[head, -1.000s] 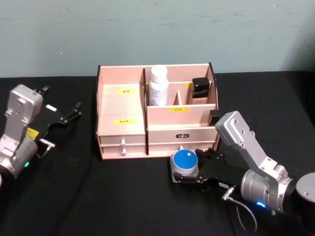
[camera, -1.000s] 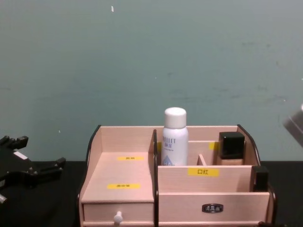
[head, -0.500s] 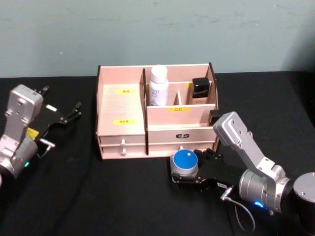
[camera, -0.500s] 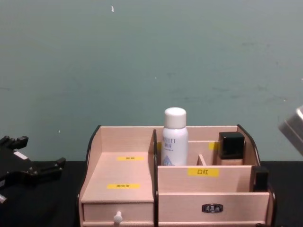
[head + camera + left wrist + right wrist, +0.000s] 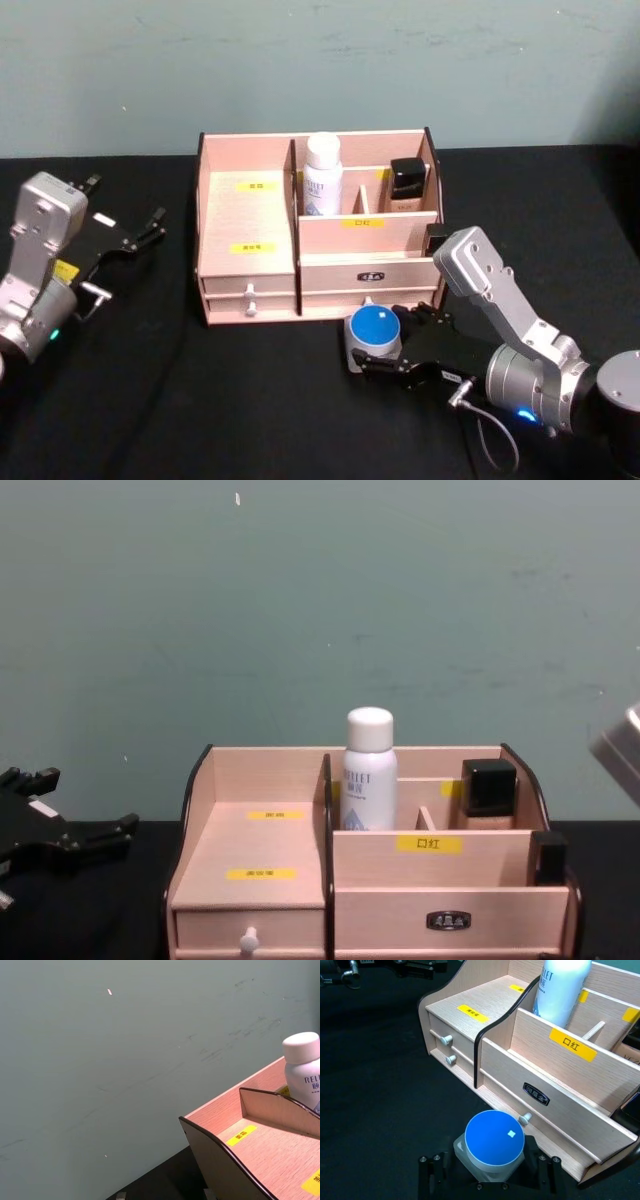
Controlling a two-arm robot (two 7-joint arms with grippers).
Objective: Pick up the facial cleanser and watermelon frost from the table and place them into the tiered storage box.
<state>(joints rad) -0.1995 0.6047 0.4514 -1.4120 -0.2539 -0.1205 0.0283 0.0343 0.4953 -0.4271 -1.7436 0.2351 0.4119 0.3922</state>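
The right gripper (image 5: 380, 348) and the blue-lidded jar (image 5: 372, 326) it is closing on, likely the watermelon frost, have stayed at lower centre, just before the drawers (image 5: 250, 291). The grasp is not yet made; next comes a lift over the front wall of the tiered storage box (image 5: 245, 215), where a white bottle (image 5: 322, 172), likely the cleanser, stands at the rear. The left gripper (image 5: 122, 205) idles mid-left, jaws apart.

One box (image 5: 247, 215), jar (image 5: 374, 330); perhaps two bottles (image 5: 323, 175) (image 5: 407, 185)
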